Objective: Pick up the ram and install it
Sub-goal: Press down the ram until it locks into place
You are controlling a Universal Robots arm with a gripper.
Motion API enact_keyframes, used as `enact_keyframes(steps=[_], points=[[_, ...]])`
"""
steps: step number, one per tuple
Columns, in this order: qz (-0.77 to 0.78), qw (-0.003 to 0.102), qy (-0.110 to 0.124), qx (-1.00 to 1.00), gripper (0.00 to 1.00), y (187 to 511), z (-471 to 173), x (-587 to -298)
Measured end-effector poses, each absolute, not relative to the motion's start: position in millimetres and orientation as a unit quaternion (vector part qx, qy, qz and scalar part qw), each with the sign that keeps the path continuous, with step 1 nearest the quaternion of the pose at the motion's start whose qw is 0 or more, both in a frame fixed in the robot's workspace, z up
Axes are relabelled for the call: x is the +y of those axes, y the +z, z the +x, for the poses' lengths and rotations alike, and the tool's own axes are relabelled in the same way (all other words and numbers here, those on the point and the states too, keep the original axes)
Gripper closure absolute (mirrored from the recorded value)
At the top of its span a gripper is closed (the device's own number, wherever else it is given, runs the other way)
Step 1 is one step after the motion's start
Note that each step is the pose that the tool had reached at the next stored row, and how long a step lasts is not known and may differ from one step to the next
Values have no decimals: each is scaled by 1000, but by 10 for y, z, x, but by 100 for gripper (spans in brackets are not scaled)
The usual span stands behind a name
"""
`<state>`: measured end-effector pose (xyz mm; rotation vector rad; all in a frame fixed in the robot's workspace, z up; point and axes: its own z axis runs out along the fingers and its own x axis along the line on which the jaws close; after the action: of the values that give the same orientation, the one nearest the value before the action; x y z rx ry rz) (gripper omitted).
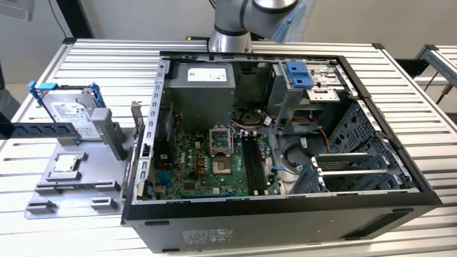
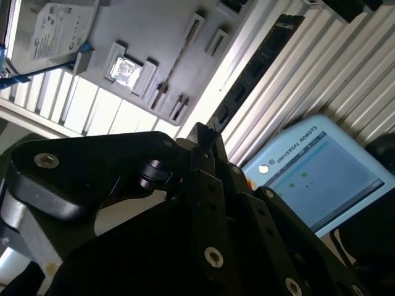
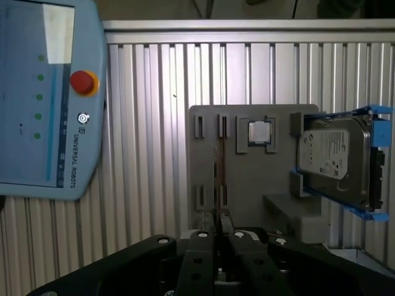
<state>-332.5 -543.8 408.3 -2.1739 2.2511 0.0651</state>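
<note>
My gripper (image 3: 219,225) is shut on the ram (image 2: 259,68), a long dark stick with chips along it that juts out from between the black fingers (image 2: 213,154). In the first wrist view the ram (image 3: 219,179) shows edge-on as a thin line over the grey fixture (image 3: 247,179) far below. The open computer case (image 1: 286,206) lies on the slatted table, its green motherboard (image 1: 214,160) facing up. Long dark memory slots (image 1: 253,158) run beside the processor socket (image 1: 221,142). The arm (image 1: 236,21) stands behind the case.
The grey fixture (image 1: 71,182) at the exterior view's left carries a hard drive (image 1: 68,112) in a blue frame and a small processor chip (image 1: 68,163). A teach pendant (image 3: 43,98) lies on the slats beside the fixture. Drive cages and cables crowd the case's right half.
</note>
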Motion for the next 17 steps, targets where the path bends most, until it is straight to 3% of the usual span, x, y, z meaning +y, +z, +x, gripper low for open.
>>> enact_keyframes(steps=[17], points=[[-695, 6, 21, 719, 100, 4083, -2555, -5404]])
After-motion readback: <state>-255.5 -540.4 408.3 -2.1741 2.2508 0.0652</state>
